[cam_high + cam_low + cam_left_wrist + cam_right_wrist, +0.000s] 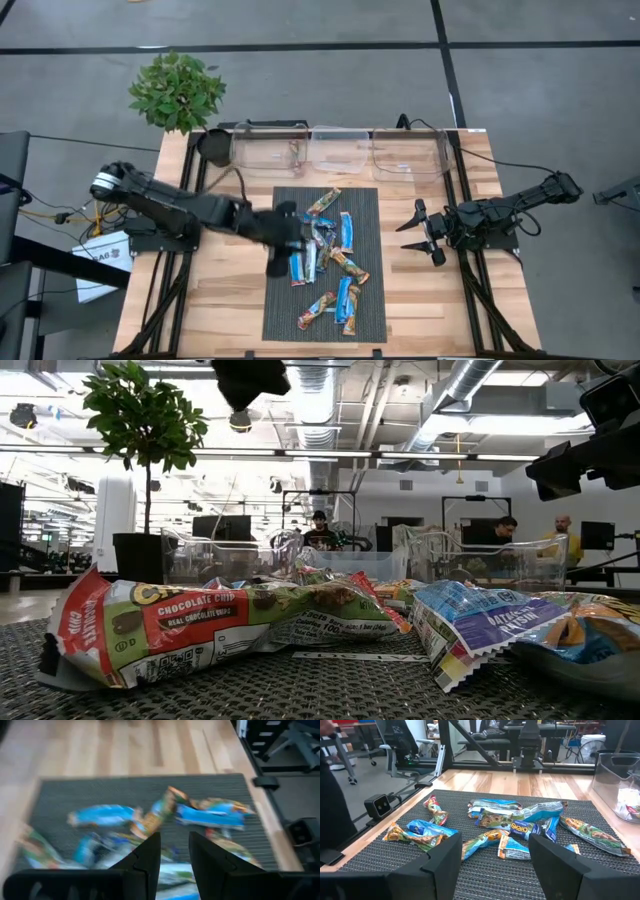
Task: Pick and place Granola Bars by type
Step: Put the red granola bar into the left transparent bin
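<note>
A: Your left end effector [283, 243] sits over the centre-frame pile of Granola Bars [330, 262] on the dark mat [368, 200], fingers slightly apart, nothing visibly between them — lined up to single one out.

B: And your right end effector [426, 231] waits wide apart at right, off the mat, leaving the bins [340, 150] at the top of the desk [220, 300] unobstructed.

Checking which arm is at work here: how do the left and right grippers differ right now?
The left gripper hangs over the dark mat above the pile of granola bars; the right gripper waits beside the mat, over bare wood. The left gripper's fingers stand narrowly apart; the right gripper's are spread wide. Both grippers are empty.
</note>
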### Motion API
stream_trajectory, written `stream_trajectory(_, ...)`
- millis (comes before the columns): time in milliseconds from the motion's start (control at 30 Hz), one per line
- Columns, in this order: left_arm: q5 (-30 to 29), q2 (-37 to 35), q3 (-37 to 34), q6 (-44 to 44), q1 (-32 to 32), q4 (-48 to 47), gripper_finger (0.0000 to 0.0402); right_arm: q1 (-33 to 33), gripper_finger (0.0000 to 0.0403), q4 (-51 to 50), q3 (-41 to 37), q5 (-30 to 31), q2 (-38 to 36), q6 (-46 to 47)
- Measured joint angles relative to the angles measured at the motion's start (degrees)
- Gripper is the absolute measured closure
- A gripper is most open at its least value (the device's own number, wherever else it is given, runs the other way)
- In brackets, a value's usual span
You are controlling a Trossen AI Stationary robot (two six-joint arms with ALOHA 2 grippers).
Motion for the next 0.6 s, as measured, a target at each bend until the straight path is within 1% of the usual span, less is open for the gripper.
stream_trajectory(133,-2.1,2.3,0.0,-11.9,-4.2,-0.2,0.0306,0.0,0.0182,0.0,0.0,0.0,0.0,0.0)
stream_trajectory(233,-5.4,3.6,0.0,-22.4,-5.8,-1.4,0.0306,0.0,0.0182,0.0,0.0,0.0,0.0,0.0)
stream_trajectory(333,-8.9,3.8,0.0,-33.3,-6.5,-3.6,0.0306,0.0,0.0182,0.0,0.0,0.0,0.0,0.0)
stream_trajectory(500,-14.8,3.8,0.0,-44.9,-7.2,-8.5,0.0306,0.0,0.0182,0.0,0.0,0.0,0.0,0.0)
stream_trajectory(600,-17.0,3.8,0.0,-55.7,-7.5,-11.1,0.0306,0.0,0.0182,0.0,0.0,0.0,0.0,0.0)
